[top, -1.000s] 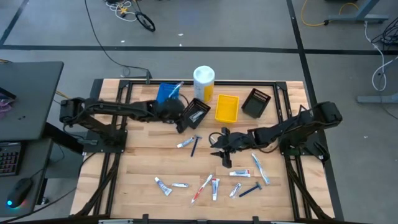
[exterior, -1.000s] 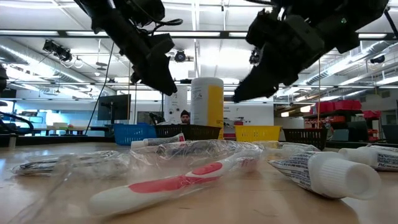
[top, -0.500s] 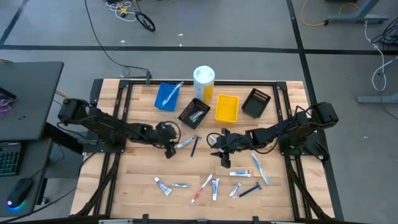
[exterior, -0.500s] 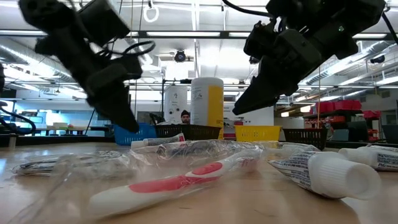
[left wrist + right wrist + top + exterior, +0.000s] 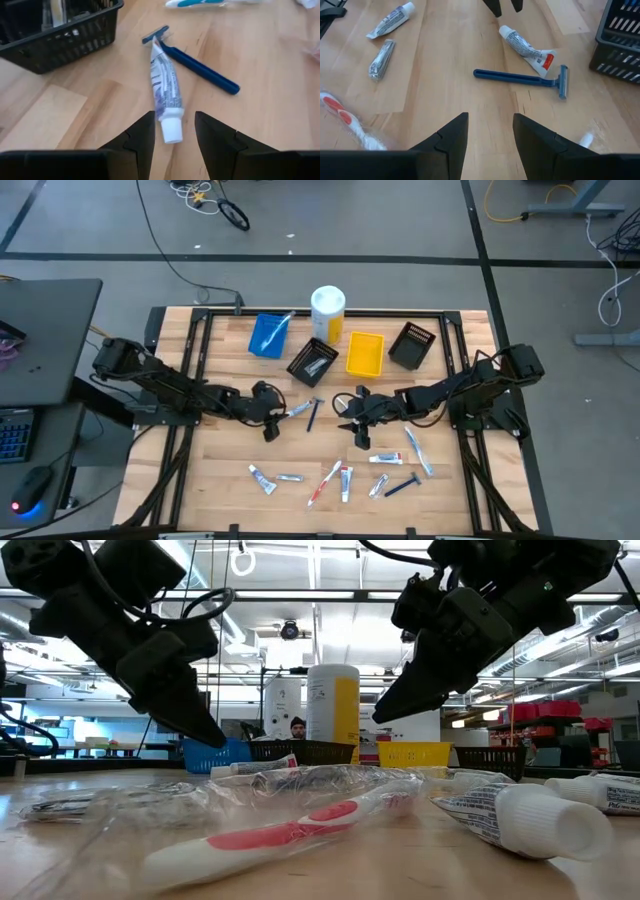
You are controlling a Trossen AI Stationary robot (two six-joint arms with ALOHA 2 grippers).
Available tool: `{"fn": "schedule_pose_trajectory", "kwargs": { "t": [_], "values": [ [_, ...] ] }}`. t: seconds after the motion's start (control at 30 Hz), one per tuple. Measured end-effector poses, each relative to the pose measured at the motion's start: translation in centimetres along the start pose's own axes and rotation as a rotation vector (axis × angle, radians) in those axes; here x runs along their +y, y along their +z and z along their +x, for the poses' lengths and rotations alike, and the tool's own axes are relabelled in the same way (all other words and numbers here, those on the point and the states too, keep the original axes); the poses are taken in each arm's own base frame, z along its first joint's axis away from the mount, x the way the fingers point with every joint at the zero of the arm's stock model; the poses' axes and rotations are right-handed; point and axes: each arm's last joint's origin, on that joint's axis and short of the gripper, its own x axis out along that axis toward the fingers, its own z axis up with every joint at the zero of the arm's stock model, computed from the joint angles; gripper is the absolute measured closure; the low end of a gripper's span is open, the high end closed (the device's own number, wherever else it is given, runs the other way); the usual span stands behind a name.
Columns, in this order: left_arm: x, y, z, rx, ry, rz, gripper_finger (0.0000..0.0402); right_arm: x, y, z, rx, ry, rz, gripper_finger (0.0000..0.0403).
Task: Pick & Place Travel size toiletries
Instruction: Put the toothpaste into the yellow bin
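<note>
Toothpaste tube [image 5: 166, 96] lies mid-table touching blue razor [image 5: 196, 65]; left gripper [image 5: 173, 131] spread over its cap, right gripper [image 5: 490, 131] spread at 3 o'clock. Risk: fingers snag razor too.

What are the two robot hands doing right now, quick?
Left gripper: open, empty, lined up on the tube.
Right gripper: open, empty, right of the razor.
</note>
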Motion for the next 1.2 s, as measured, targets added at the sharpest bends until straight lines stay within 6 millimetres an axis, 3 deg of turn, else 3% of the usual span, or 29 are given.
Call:
{"fn": "schedule_pose_trajectory", "kwargs": {
  "t": [0.47,0.93,1.2],
  "values": [
    [0.0,0.0,0.0,-0.010,0.016,-0.039,0.0255,0.0,0.1,0.0,-0.014,0.003,-0.010,0.0237],
    [-0.9,-1.5,3.6,0.082,0.051,0.035,0.0257,0.0,0.7,0.0,-0.086,-0.053,-0.001,0.0237],
    [-0.9,-1.4,3.5,0.071,0.044,0.082,0.0327,-0.4,0.9,0.0,-0.103,-0.084,0.008,0.0237]
  ]
}}
